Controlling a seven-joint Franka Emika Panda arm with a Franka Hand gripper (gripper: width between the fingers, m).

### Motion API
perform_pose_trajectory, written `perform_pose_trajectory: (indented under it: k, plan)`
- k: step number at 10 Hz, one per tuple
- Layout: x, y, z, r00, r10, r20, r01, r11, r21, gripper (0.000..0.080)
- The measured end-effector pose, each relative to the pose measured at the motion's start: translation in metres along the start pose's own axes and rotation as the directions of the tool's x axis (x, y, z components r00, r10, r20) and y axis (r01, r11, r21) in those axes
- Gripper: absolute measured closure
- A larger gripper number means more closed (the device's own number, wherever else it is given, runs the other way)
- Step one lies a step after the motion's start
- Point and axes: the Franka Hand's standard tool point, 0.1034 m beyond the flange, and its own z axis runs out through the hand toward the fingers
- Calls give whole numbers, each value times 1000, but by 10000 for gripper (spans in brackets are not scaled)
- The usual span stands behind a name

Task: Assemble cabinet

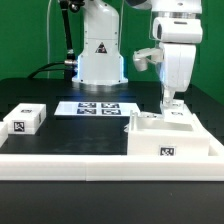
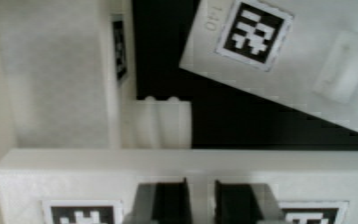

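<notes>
One arm (image 1: 173, 52) upright, pincer (image 1: 172, 101) down at cabinet (image 1: 190, 138)

The arm (image 1: 172, 25) was cut off by the exterior view's upper edge, and the tips of the gripper (image 1: 172, 102) were too small to be made out against the cabinet (image 1: 170, 145). The wrist view was blurred. There a tagged panel (image 2: 274, 45) was cropped by the frame, and the jaws' spacing could not be told.

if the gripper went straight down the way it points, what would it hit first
The gripper would most likely meet the white tagged cabinet piece just below it; the gap is unclear.
</notes>
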Motion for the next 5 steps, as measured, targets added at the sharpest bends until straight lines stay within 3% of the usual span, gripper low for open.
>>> perform_pose_trajectory:
  k: [5]
  plan:
    - [-1, 0, 1, 1000, -1, 0, 1, 1000, 2, 732]
